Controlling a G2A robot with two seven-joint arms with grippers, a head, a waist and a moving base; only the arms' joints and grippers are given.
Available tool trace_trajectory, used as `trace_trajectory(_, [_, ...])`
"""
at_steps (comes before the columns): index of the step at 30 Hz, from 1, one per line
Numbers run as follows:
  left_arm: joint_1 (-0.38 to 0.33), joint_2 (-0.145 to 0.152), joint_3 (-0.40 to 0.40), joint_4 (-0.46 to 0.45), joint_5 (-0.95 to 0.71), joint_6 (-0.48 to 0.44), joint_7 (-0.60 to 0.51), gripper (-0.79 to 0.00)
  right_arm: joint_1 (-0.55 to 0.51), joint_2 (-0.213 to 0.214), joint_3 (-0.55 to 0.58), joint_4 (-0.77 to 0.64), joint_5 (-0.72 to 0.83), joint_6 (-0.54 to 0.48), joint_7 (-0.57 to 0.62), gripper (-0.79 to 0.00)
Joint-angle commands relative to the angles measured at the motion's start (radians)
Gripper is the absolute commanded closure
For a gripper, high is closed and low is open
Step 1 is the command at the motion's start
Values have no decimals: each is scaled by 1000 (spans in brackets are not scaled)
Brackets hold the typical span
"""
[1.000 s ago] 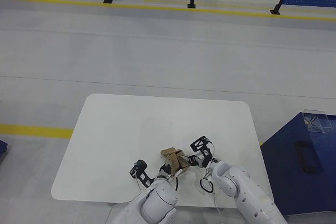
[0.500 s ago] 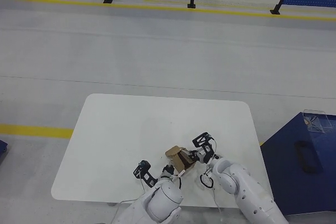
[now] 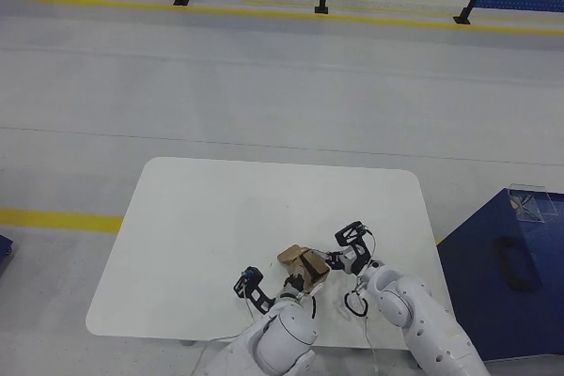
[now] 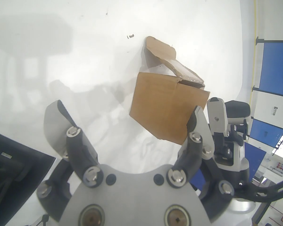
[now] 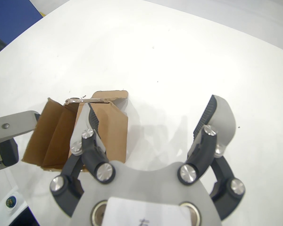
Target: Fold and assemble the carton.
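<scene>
Carton: (image 4: 169, 109) a brown, half-formed sleeve on the white worktop (image 5: 155, 36). It sits tilted, with its open end facing the robot and loose flaps at the far end.
Key relation: the carton lies between the two arms but outside both pairs of fingers. No wall of it stands inside either pair.
Long axis: as I judge it, this runs from the open end to the flapped end, pointing away from the robot.
Left fingers: (image 4: 198, 121) spread wide. One tip touches the carton's lower corner at the open end, and the other is well apart from the carton, over bare worktop.
Right fingers: (image 5: 86, 121) spread wide. One lies against a panel beside the carton's open end, on the side opposite the left tip, though I cannot tell whether it is on the inner or outer face. Its partner is well apart from the carton.
Nearer arm: neither; each has one finger at the carton.
Left arm pose: wrist low, behind the carton's open end, aimed along it.
Right arm pose: wrist higher, beside the carton and angled down.
Next move, judged: one pair must slide sideways toward the carton to straddle a wall.
Unclear: whether the carton's lower edge rests on the worktop.
</scene>
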Motion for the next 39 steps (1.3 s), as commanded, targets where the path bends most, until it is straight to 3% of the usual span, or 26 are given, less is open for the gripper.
trace_trajectory(1, [-7,-7,7,26,12,0,-3,-785,-2,-1,3,0,-1,2,1,-785])
trace_trajectory(13, [-35,-45,17,135,30,0,-15,-785,7,-12,13,8,13,37,-16,-785])
trace_trajectory(21, [1,-64,3,100,17,0,5,-785,-66,23,145,-36,2,-142,-96,-785])
trace_trajectory(25, [37,-71,-51,26,41,-49,83,-785,-124,48,217,-75,-16,-292,-59,-785])
trace_trajectory(28, [68,-73,-87,-26,52,-89,108,-785,-168,64,261,-119,-67,-333,-19,-785])
trace_trajectory(33, [99,-71,-119,-64,86,-112,74,-785,-195,69,250,-141,-171,-295,53,-785])
trace_trajectory(39, [120,-72,-132,-76,121,-113,16,-785,-113,35,107,-63,-228,-161,55,-785])
